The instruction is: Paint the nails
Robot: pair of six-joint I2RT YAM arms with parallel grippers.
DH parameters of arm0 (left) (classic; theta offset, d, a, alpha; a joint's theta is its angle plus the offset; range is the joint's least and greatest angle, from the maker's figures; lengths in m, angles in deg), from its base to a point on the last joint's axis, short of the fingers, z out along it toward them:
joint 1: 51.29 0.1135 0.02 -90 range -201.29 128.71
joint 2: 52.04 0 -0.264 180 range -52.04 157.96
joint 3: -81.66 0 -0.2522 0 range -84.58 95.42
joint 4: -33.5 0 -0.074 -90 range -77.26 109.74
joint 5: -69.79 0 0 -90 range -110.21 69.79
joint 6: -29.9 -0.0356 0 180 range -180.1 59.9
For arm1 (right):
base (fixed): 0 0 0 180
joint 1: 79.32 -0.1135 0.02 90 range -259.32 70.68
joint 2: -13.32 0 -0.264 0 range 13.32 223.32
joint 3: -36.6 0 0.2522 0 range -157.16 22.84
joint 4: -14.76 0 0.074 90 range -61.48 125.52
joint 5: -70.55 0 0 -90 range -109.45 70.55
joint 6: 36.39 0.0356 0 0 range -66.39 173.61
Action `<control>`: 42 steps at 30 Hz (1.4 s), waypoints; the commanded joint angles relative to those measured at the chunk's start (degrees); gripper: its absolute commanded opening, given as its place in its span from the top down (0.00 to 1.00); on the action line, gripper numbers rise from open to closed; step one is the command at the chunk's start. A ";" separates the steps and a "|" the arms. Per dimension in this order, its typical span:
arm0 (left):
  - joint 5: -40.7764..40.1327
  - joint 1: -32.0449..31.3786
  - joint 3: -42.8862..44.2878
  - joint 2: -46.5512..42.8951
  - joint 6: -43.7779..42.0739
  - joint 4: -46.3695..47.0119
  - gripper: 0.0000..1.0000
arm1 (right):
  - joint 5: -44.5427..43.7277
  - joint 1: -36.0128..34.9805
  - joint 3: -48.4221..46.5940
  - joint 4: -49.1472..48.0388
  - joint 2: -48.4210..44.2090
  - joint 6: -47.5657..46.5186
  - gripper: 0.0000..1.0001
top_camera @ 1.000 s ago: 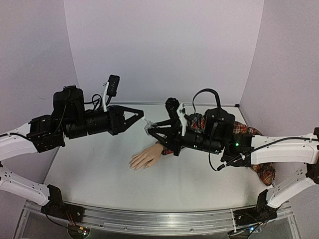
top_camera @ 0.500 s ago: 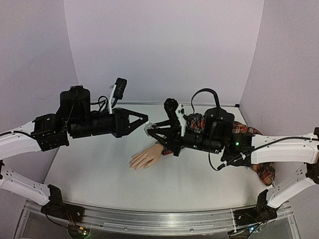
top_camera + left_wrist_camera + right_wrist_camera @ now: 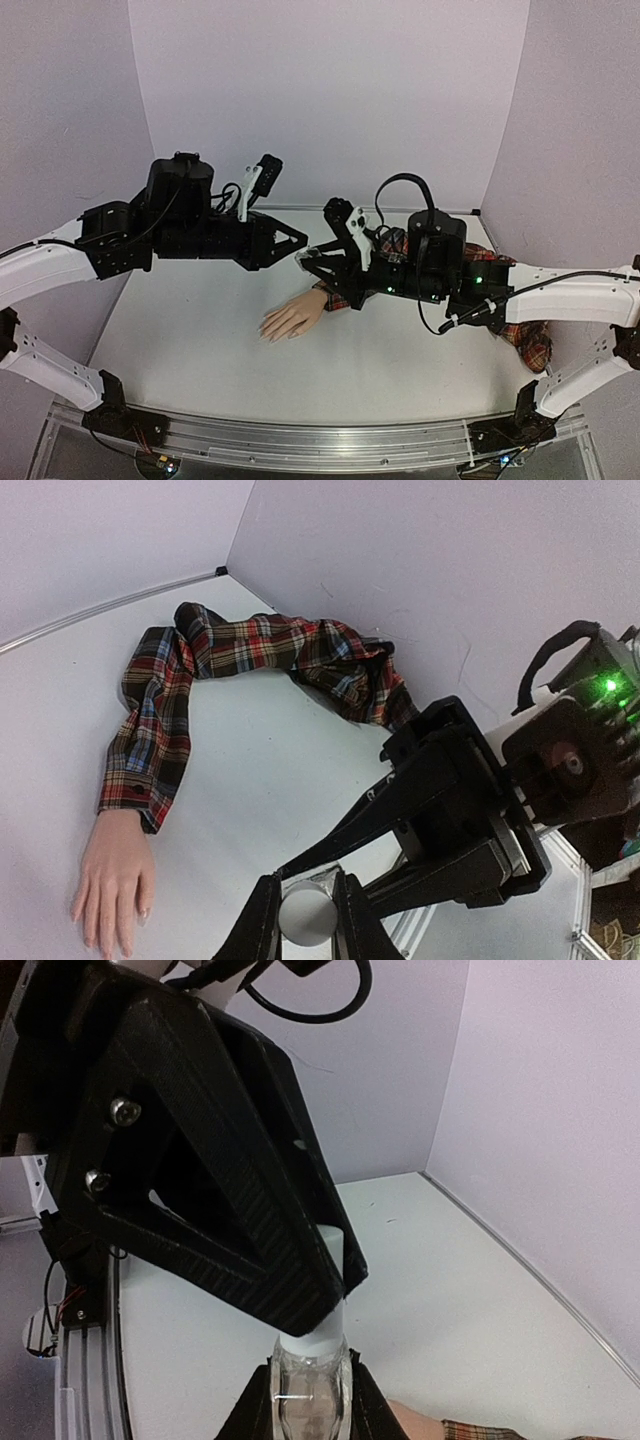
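On the white bench (image 3: 200,330), a red plaid shirt sleeve (image 3: 160,720) ends in a pale mannequin hand (image 3: 292,318). Above it the right hand (image 3: 304,262) clamps a small clear bottle (image 3: 308,1388); the left hand (image 3: 298,243) pinches its white cap (image 3: 305,917). The tiny nails (image 3: 122,948), well below both, are probably hard and slick: brush, don't grip.

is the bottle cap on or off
On: the white cap sits atop the clear bottle in the right claw, left claw closed around it.

Left claw (image 3: 298,244) and right claw (image 3: 305,262) clamped, tips meeting midair
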 commanded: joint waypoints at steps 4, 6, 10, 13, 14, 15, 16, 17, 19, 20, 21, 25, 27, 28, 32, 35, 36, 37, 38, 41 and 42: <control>6.16 -0.61 3.39 4.62 -2.99 -4.01 1.00 | -0.42 -0.87 -5.14 -7.05 -2.01 -3.26 1.00; 7.12 -0.59 3.55 5.11 -2.78 -3.78 1.00 | -0.18 -0.86 -5.17 -7.89 -2.41 -3.05 1.00; 11.99 -0.60 2.12 4.94 -3.56 -1.16 1.00 | 4.29 -0.79 -4.92 -9.06 -3.69 -0.96 1.00; 20.54 -0.61 -0.73 3.63 -6.19 3.70 1.00 | 16.33 -0.17 -5.24 -9.43 -4.28 2.33 1.00; 23.56 -0.56 -1.49 3.24 -7.05 5.35 1.00 | 20.99 0.10 -5.90 -9.48 -4.19 4.26 1.00; 27.26 -0.59 -1.92 2.96 -8.05 6.60 1.00 | 25.80 0.22 -6.36 -9.68 -3.99 5.48 1.00; 30.49 -0.56 -1.95 2.91 -9.10 7.23 1.00 | 30.46 0.29 -7.05 -10.01 -3.60 7.07 1.00; 33.62 -0.59 -1.81 3.01 -9.94 7.73 1.00 | 34.55 0.32 -7.87 -10.28 -3.08 9.21 1.00; 37.23 -0.62 -0.71 3.59 -11.92 7.22 1.00 | 38.82 0.38 -8.82 -11.78 -2.46 12.85 1.00; 38.41 -0.64 0.03 3.97 -12.65 6.49 1.00 | 39.61 0.43 -8.82 -12.50 -2.29 14.05 1.00; 39.21 -0.64 0.47 4.23 -13.32 6.06 1.00 | 39.93 0.52 -8.73 -13.23 -2.23 14.80 1.00; 38.00 -0.56 0.65 4.07 -14.22 5.62 1.00 | 37.98 1.16 -7.73 -13.80 -2.58 15.21 1.00; 34.61 -0.58 0.46 3.04 -13.80 5.38 0.94 | 35.78 1.51 -6.44 -13.73 -3.09 14.53 1.00; 32.15 -0.56 0.21 2.21 -13.43 5.43 0.88 | 34.30 1.83 -5.67 -13.68 -3.47 14.16 1.00; 21.58 -0.60 -2.38 -3.79 -10.84 7.48 0.56 | 27.16 2.88 -1.65 -12.28 -5.13 10.91 1.00; 14.94 -0.60 -3.82 -8.30 -8.00 8.89 0.39 | 21.51 2.92 0.16 -8.82 -5.79 6.52 1.00; 13.17 -0.61 -4.20 -9.32 -6.88 9.18 0.32 | 20.23 2.91 0.55 -7.98 -5.89 5.90 1.00; 11.62 -0.61 -4.59 -10.17 -5.76 9.45 0.23 | 18.45 2.89 0.83 -7.29 -6.01 5.18 1.00; 10.24 -0.61 -4.96 -10.95 -4.77 9.61 0.15 | 16.52 2.90 1.04 -6.63 -6.09 4.44 1.00; 7.07 -0.63 -5.41 -11.40 -2.11 9.08 0.02 | 11.41 2.92 1.62 -6.00 -5.79 3.93 1.00; 6.02 -0.62 -5.38 -11.15 -1.19 8.71 0.00 | 9.95 2.92 1.65 -6.00 -5.47 3.97 1.00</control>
